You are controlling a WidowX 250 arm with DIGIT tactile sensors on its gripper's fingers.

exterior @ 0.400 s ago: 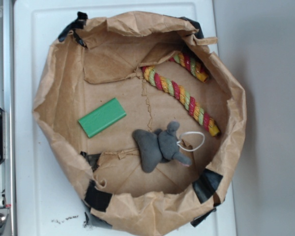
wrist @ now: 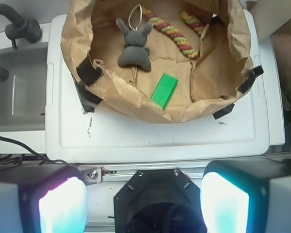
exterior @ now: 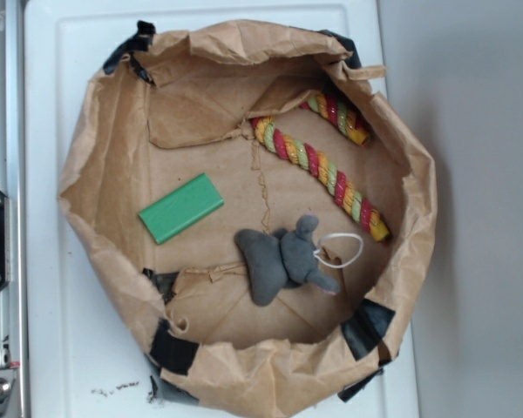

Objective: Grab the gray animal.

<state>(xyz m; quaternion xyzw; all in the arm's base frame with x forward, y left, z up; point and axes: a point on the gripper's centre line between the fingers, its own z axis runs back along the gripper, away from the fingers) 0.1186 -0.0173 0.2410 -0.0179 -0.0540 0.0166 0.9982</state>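
The tool (wrist: 143,201) hangs back over the bench (wrist: 150,138) edge, fingers spread wide, empty, well apart from the gray animal (wrist: 134,46).

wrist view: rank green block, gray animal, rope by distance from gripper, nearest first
From the gripper, open at the bottom edge:
1. green block, near side of the paper bin, slightly right.
2. gray animal, farther in, left of centre.
3. rope, toward the back, right.

The paper bag (exterior: 113,165) is set on the white tray (exterior: 61,348). Inside the bag, the plush elephant (exterior: 283,257) is placed between the flat block (exterior: 181,207) and the twisted rope (exterior: 322,170).
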